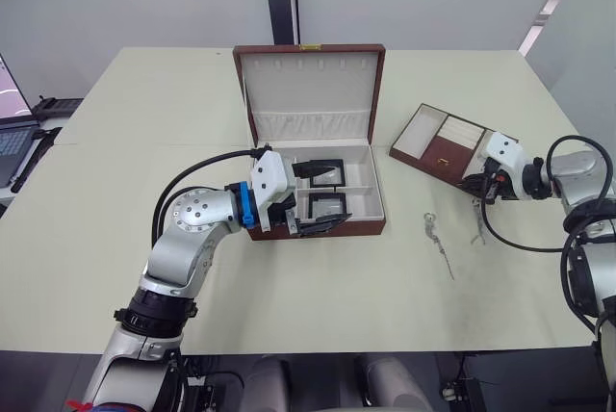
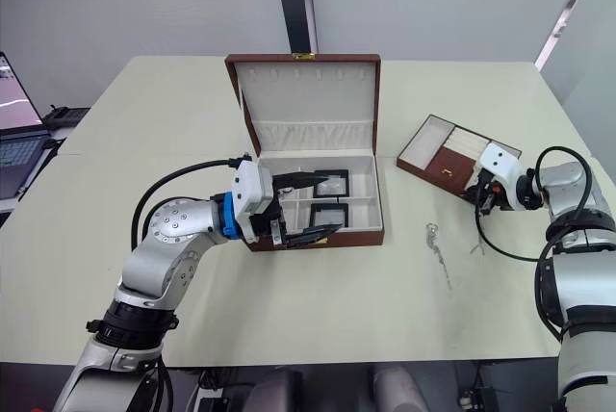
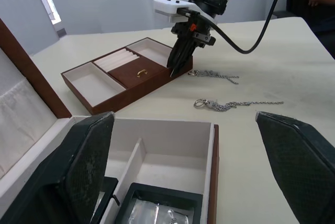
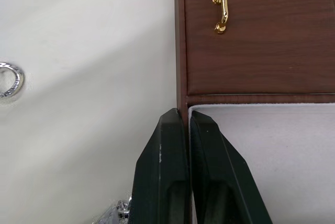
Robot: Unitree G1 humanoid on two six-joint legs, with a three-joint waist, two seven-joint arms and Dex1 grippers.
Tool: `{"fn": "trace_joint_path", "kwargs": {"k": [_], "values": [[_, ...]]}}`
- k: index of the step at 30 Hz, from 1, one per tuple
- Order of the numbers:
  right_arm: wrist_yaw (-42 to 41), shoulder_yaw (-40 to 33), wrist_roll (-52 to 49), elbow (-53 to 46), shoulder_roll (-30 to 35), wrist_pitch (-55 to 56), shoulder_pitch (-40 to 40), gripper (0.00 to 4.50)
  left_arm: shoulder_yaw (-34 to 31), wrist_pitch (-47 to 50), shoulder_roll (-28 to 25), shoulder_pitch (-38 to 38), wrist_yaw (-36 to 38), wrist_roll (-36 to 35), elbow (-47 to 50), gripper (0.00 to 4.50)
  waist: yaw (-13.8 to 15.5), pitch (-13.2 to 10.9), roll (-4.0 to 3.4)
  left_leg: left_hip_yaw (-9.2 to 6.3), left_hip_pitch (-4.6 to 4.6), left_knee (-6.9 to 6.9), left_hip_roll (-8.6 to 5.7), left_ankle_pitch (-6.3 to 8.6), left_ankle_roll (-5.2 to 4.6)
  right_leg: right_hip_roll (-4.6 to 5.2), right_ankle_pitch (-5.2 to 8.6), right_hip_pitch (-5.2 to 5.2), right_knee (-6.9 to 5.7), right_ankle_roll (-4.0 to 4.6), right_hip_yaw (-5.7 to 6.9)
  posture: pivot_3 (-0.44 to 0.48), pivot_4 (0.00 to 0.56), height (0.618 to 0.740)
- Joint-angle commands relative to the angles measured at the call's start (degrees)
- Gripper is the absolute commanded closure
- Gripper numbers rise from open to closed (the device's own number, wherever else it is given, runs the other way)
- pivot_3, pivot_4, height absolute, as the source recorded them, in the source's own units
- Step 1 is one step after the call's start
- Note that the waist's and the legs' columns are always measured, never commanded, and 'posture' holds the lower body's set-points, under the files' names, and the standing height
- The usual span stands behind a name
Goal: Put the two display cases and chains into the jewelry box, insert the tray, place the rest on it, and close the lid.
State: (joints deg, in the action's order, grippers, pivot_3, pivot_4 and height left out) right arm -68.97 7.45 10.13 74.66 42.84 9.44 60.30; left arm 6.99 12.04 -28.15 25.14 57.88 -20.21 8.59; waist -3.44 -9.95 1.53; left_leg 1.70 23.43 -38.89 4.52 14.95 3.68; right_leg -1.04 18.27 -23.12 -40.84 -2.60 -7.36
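The left pincer (image 1: 318, 197) hangs wide open over the near front of the open box (image 1: 313, 139), holding nothing. Inside the box two cases (image 1: 325, 206) lie in its compartments, one behind the other. To the right on the desk (image 1: 289, 287), two chains (image 3: 220, 105) lie apart, both outside the box. Beyond them the right pincer (image 3: 177, 63) is pinched thin on the near wall of the tray (image 1: 445, 146), which sits on the desk right of the box. The box lid stands upright.
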Motion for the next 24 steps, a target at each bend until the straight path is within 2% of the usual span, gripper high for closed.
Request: {"fn": "trace_joint_path", "kwargs": {"k": [1,6,10,16,21,24], "values": [[-3.3,-2.6,-2.1,-2.8,3.5,0.7,2.2,4.49,-2.3,-0.5,-1.4,-0.6,-0.6,-0.6,2.2,0.0,0.0,0.0,-0.03,0.0,0.0,0.0,0.0,0.0,0.0,0.0,0.0,0.0,0.0,0.0,0.0,0.0,0.15,0.74],[-8.8,-3.9,-3.9,-6.6,6.2,-0.6,1.1,4.49,-3.6,-0.8,-2.4,-2.1,-0.9,-0.9,2.6,0.0,0.0,-0.2,-0.25,0.02,0.0,0.0,-0.01,0.02,-0.04,0.02,0.0,0.0,0.01,0.0,-0.01,0.0,0.15,0.74],[-14.1,-5.3,-7.0,-16.3,9.7,-3.8,-4.0,4.49,-4.3,-0.7,-2.8,-3.8,-1.2,-1.3,3.8,0.0,0.1,-0.2,-0.25,-0.01,-0.01,0.0,-0.01,0.11,-0.19,0.01,0.0,0.0,0.01,0.0,0.01,0.0,0.15,0.74],[-17.9,-9.7,-14.5,-42.6,15.9,-15.9,-19.4,4.49,-6.8,-0.8,-4.0,-9.3,-2.4,-1.3,6.1,0.0,0.3,-0.2,-0.29,-0.02,0.02,0.03,-0.02,0.12,-0.2,0.04,0.0,0.0,0.03,-0.01,0.02,0.0,0.15,0.74],[-17.8,-14.5,-21.1,-63.7,20.5,-27.8,-31.6,4.49,-10.2,0.6,-5.0,-14.2,-4.7,-2.8,10.3,0.0,0.1,-0.2,-0.33,-0.05,0.0,0.02,-0.01,0.12,-0.21,0.03,0.01,0.03,0.01,-0.02,0.0,0.0,0.15,0.74],[-17.1,-16.8,-25.6,-74.6,21.9,-35.0,-36.3,4.49,-12.2,1.5,-5.5,-17.0,-6.1,-3.6,12.6,0.0,0.1,-0.2,-0.33,-0.08,0.0,0.03,-0.01,0.13,-0.22,0.01,0.02,0.03,0.02,-0.03,0.02,0.0,0.15,0.74]]}}
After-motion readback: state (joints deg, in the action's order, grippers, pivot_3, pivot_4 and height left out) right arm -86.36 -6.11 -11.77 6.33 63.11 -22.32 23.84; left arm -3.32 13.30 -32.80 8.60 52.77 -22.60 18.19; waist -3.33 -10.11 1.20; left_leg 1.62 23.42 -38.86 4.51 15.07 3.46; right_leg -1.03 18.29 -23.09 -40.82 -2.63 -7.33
